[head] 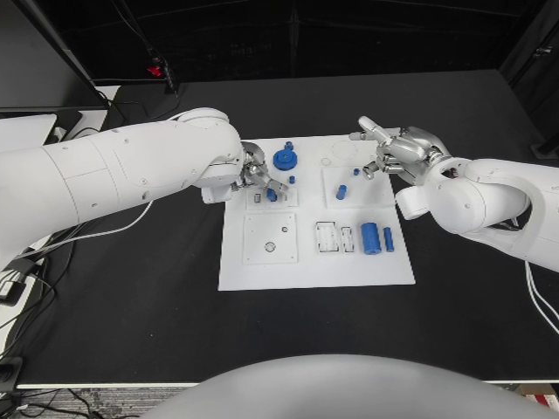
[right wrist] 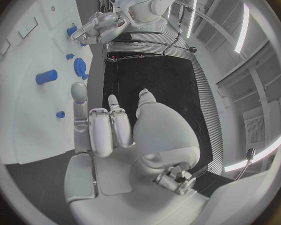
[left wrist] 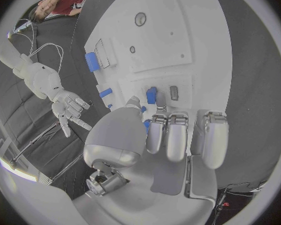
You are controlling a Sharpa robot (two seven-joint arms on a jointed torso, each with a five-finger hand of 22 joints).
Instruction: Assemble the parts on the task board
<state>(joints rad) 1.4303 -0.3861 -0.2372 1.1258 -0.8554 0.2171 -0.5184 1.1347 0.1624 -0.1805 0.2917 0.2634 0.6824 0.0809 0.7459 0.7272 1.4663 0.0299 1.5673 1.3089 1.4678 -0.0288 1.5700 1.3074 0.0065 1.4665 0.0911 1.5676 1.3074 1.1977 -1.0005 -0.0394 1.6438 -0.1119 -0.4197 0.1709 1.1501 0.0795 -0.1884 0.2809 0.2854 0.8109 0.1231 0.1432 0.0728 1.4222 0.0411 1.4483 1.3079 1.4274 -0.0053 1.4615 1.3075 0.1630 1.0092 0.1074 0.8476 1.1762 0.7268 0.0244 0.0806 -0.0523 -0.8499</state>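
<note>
The white task board (head: 317, 262) lies mid-table. My left hand (head: 257, 175) is low over its far left part, thumb and a fingertip (left wrist: 159, 102) on either side of a small blue peg (left wrist: 152, 95) that stands on the board; more blue is hidden under the fingers. A round blue part (head: 286, 159) sits just beyond that hand. Over the board's far right corner hovers my right hand (head: 393, 150), fingers spread and holding nothing. Small blue pegs (head: 340, 191) stand mid-board. A blue cylinder (head: 371, 237) and a slimmer blue piece (head: 388, 239) lie at the near right.
A square plate with a round hole (head: 270, 239) and two narrow slots (head: 328, 236) take up the board's near half. Black table (head: 128, 305) surrounds the board. Cables (head: 28, 262) trail at the table's left edge.
</note>
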